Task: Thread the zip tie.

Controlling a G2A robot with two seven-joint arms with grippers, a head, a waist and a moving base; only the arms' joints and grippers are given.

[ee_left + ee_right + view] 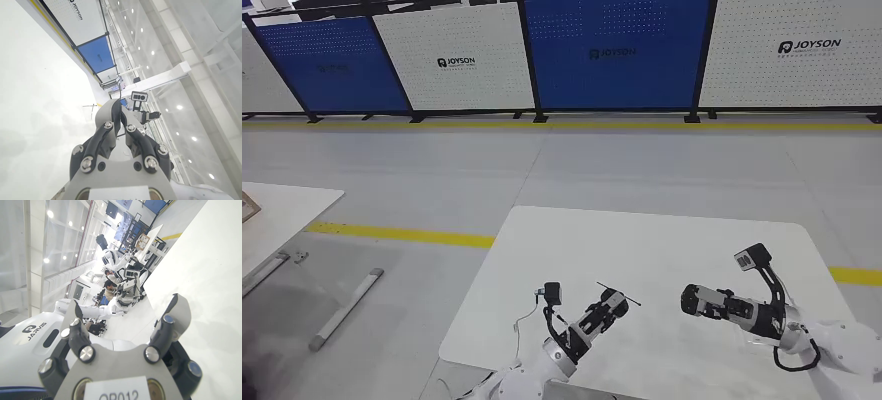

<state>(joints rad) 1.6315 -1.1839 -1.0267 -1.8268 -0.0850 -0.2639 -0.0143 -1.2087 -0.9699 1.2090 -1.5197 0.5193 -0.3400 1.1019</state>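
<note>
The tie (632,300) was pinched in the left gripper (615,299), jaws clamped on it above the table (662,240). Its ends stuck free, likely so the right gripper (689,298), jaws apart nearby, could take one. The table's edges lay well off, leaving room to move.

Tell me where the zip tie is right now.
The zip tie is pinched in the left claw, held over the near part of the white table in the top view; the open right claw faces it, apart.
</note>
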